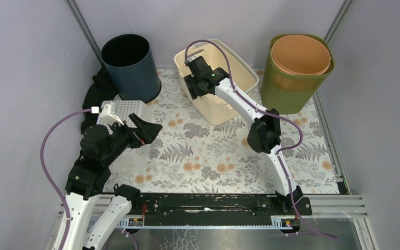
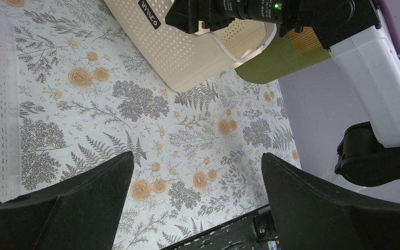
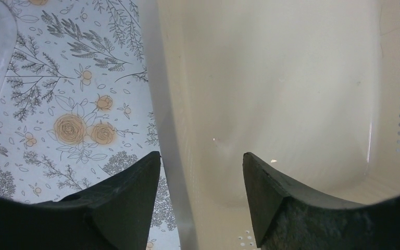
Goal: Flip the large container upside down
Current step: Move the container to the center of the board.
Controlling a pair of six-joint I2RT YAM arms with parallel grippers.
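The large container is a cream perforated basket [image 1: 242, 78] standing upright at the back middle of the floral mat. It also shows in the left wrist view [image 2: 177, 52]. My right gripper [image 1: 195, 89] is open at the basket's left rim. In the right wrist view the gripper [image 3: 202, 161] straddles the rim wall [image 3: 169, 104], one finger outside over the mat and one over the smooth inside; I cannot tell whether either finger touches the wall. My left gripper [image 1: 153, 133] is open and empty above the mat, at the left; its wrist view [image 2: 198, 172] shows only mat between the fingers.
A dark blue bin [image 1: 130, 65] stands at the back left. A green bin [image 1: 291, 88] with an orange bin [image 1: 300, 54] inside it stands at the back right. A small white perforated basket [image 1: 122, 130] lies under my left arm. Black cloth [image 1: 96, 91] lies by the left wall.
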